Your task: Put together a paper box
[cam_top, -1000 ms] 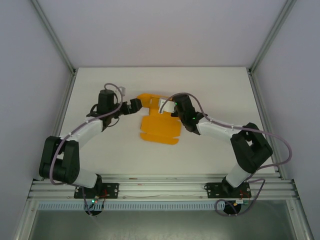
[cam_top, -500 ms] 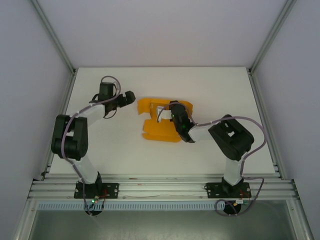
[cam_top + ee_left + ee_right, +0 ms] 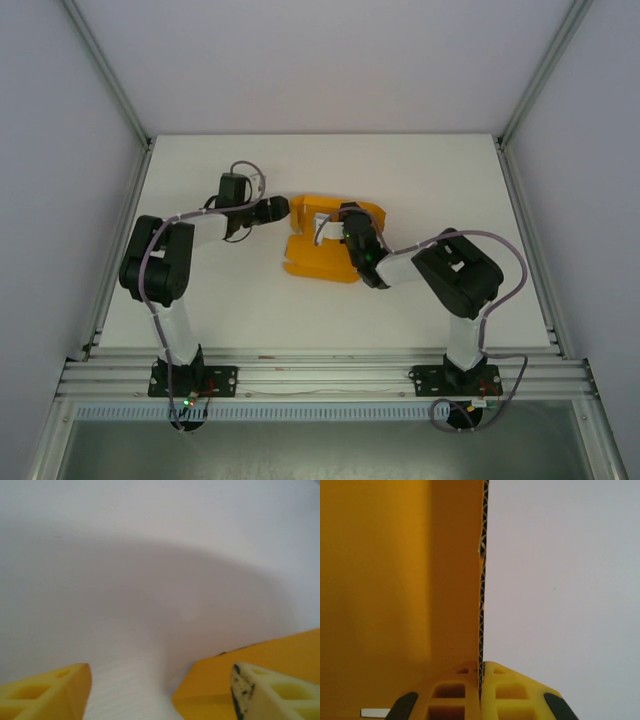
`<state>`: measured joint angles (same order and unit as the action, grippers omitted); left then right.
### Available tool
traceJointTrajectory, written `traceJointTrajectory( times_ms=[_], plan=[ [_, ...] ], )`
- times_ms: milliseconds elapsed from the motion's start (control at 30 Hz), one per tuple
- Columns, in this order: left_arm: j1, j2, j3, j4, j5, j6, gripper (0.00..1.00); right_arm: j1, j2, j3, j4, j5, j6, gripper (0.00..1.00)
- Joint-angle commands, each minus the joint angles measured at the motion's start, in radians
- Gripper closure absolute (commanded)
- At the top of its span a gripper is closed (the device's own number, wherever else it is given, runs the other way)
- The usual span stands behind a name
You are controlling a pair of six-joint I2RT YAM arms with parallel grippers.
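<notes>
The paper box [image 3: 318,260] is bright orange card, partly folded, lying mid-table. My right gripper [image 3: 346,216] is over its rear part and shut on a thin upright card edge [image 3: 482,605], with the orange panel [image 3: 395,580] to its left. My left gripper [image 3: 284,208] sits at the box's rear left corner. Its jaws are open, and an orange card corner [image 3: 260,665] reaches in between them close to the right finger [image 3: 270,692]. White table shows across the gap of the left gripper [image 3: 160,690].
The white table [image 3: 200,290] is bounded by grey walls and metal frame posts [image 3: 120,230] on both sides. Both arm bases stand on the rail [image 3: 320,375] at the near edge. A white strip [image 3: 322,225] shows inside the box.
The left gripper swung right, from clear of the box to its rear left corner, and its jaws narrowed somewhat. The right gripper stays clamped on the card; the box barely shifted.
</notes>
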<state>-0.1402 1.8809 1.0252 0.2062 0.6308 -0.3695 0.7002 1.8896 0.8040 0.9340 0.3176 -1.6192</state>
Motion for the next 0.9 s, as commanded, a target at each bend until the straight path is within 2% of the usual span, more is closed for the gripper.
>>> traceJointTrajectory(
  times_ms=[0,200,300,633,867],
  plan=[
    [-0.026,0.006,-0.033,0.131,0.073,0.018,0.32,0.010,-0.024,-0.002,-0.025,0.014,0.032,1.00],
    [-0.066,0.011,-0.083,0.257,0.118,0.034,0.36,0.011,-0.030,0.003,-0.051,0.007,0.036,1.00],
    [-0.087,0.012,-0.078,0.260,0.099,0.053,0.41,0.011,-0.033,0.018,-0.092,0.025,0.051,1.00],
    [-0.144,-0.049,-0.165,0.225,-0.045,0.166,0.41,0.010,-0.035,0.021,-0.117,0.033,0.061,1.00],
    [-0.157,-0.048,-0.150,0.262,-0.022,0.184,0.43,0.012,-0.041,0.026,-0.147,0.022,0.058,1.00]
  ],
)
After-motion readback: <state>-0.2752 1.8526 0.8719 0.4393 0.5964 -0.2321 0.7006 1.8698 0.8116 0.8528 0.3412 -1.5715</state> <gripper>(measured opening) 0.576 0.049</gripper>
